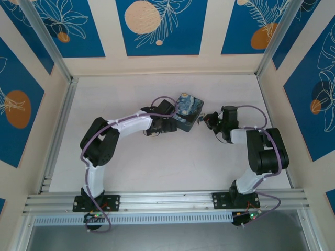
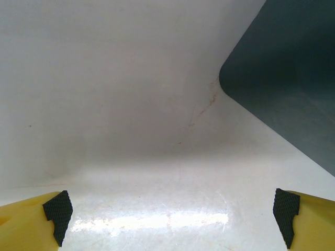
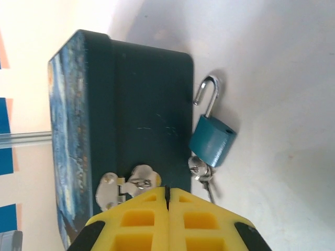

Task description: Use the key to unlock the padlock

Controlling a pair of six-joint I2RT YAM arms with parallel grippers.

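The right gripper [image 3: 168, 194] is pressing its jaws together on nothing, just beside the box [image 3: 141, 115] latch. The padlock [image 3: 212, 141] is lying on the table [image 3: 272, 78] against the box's edge, the key [image 3: 201, 170] at its base. The left gripper [image 2: 170, 209] is gaping wide over bare tabletop.
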